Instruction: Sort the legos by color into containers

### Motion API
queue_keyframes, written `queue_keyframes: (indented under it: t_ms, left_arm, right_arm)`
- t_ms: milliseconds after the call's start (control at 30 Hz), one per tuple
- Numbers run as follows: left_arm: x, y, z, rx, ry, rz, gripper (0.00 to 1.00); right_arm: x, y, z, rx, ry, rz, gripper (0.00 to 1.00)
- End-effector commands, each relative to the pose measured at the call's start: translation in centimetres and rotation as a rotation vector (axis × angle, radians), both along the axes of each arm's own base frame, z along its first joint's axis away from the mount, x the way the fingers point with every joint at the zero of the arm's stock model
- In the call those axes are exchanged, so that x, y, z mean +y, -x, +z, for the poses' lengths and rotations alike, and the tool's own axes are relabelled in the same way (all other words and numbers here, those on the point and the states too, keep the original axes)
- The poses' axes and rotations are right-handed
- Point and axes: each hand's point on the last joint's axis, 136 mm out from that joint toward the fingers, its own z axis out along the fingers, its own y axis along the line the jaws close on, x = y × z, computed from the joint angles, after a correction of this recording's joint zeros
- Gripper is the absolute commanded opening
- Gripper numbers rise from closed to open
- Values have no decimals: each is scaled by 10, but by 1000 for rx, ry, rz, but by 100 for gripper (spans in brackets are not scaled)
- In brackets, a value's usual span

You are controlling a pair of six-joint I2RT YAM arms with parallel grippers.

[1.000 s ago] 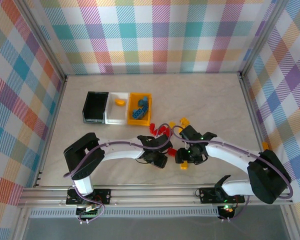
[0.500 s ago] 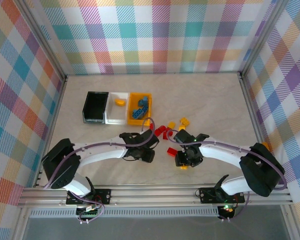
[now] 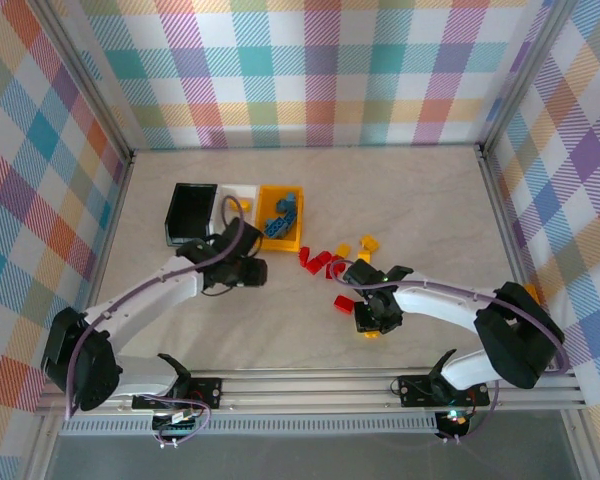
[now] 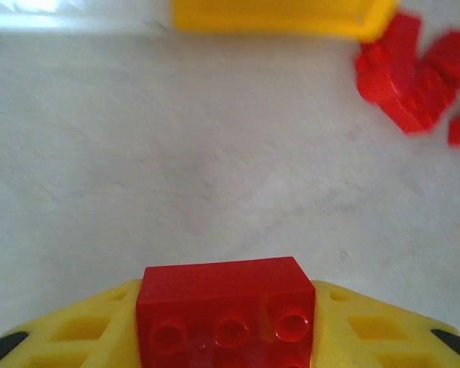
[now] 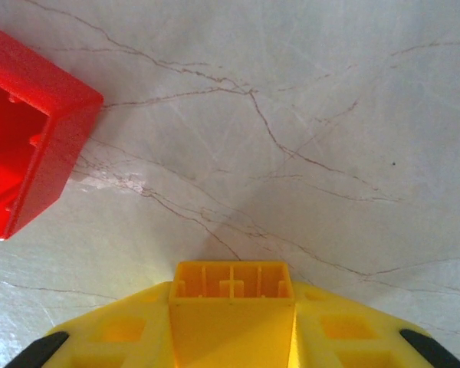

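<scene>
My left gripper point(image 4: 225, 310) is shut on a red lego point(image 4: 222, 295), studs facing the camera. In the top view that gripper point(image 3: 248, 272) hangs just in front of the white container point(image 3: 242, 190), which stands between the black container point(image 3: 176, 215) and the orange container point(image 3: 282, 244). My right gripper point(image 5: 231, 322) is shut on a yellow lego point(image 5: 231, 307), hollow side up, low over the table point(image 3: 368, 322). A loose red lego point(image 5: 23, 169) lies just to its left. More red legos point(image 3: 320, 262) and yellow legos point(image 3: 365, 243) lie scattered mid-table.
Blue legos point(image 3: 280, 215) lie in the orange container. A cluster of red legos point(image 4: 414, 77) sits ahead and to the right of the left gripper, beside the orange container's front wall point(image 4: 276, 15). A small orange piece point(image 3: 529, 291) lies by the right rail.
The left arm has swung left and back from the pile toward the containers, carrying the red lego. The right gripper has closed on the yellow lego.
</scene>
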Motion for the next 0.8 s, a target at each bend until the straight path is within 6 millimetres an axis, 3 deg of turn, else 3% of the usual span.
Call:
queue_keyframes:
  t_ms: [0,167,400,533,700,767]
  left_arm:
    - [37,-24,27,-39,-19,66,48]
    - [95,-71,36,-71,-40,238,49]
    - [160,-132,26,-94,-27,441,48]
    - [169,-163,11,-85,-51,468,48]
    - [188,-192,-15,-50,-47,512,48]
    - [192,-198,-24,-34,-42,522,48]
  right_arm:
    - [16,-11,21,-56,-71,11,31]
    - [33,-24,59,-128,-156,41,30]
    - [78,-51,119,-238,-333,115,30]
    - [114,-73,148,-298,-433,193,30]
    - [179,-117,189,-402,-564,342,30]
    - [207,-135,195,-418,-597,395,30]
